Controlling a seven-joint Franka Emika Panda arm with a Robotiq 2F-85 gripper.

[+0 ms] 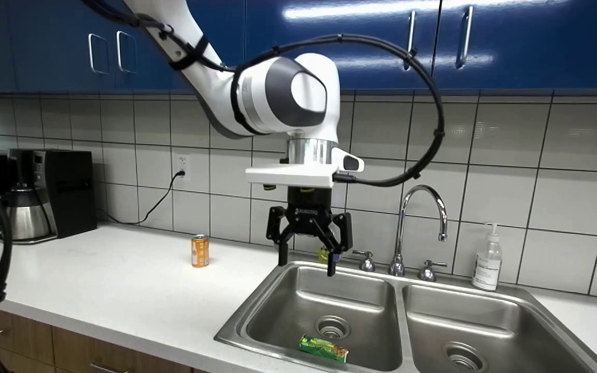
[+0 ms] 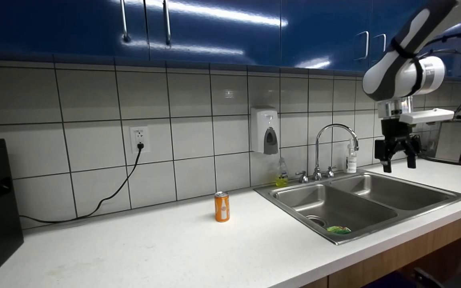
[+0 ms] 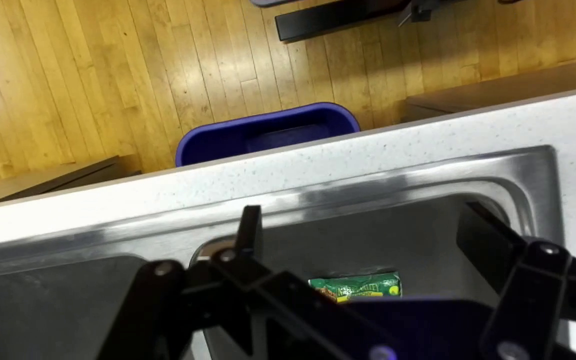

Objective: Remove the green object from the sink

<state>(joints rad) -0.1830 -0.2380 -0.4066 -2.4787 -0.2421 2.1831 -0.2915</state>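
While, in an exterior view, the claw (image 1: 307,264) was held with its jaws spread, the green packet (image 1: 323,348) was seen below it, in the left-hand basin of the sink (image 1: 404,326). In an exterior view, the orange can (image 2: 222,207) was shown well apart from the claw. In the wrist view, the packet was partly covered by the claw
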